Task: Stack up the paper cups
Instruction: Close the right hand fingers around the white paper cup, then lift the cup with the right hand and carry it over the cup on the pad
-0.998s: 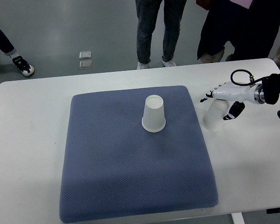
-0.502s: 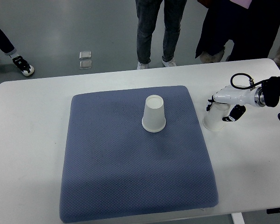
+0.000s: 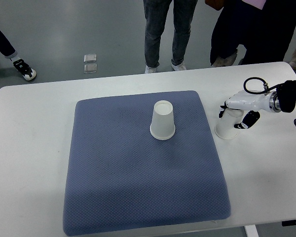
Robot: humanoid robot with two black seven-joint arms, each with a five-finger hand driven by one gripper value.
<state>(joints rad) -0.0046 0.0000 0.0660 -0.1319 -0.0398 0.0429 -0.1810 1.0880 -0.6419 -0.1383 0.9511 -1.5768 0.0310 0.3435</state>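
Note:
One white paper cup (image 3: 163, 121) stands upside down on the blue mat (image 3: 138, 168), near its far middle. A second white paper cup (image 3: 228, 125) stands upside down on the white table, just right of the mat. My right hand (image 3: 235, 109) comes in from the right edge and is curled over the top of this second cup, fingers on its far side and thumb on its near side. The cup's rim rests on the table. The left arm is out of view.
The white table (image 3: 29, 148) carries the mat. Several people stand on the floor beyond the far edge, and two small square things (image 3: 90, 62) lie on the floor there. A black cable loops above my right wrist (image 3: 254, 81).
My right hand has closed down from spread fingers onto the top of the right cup. The cup stands in about the same spot on the table.

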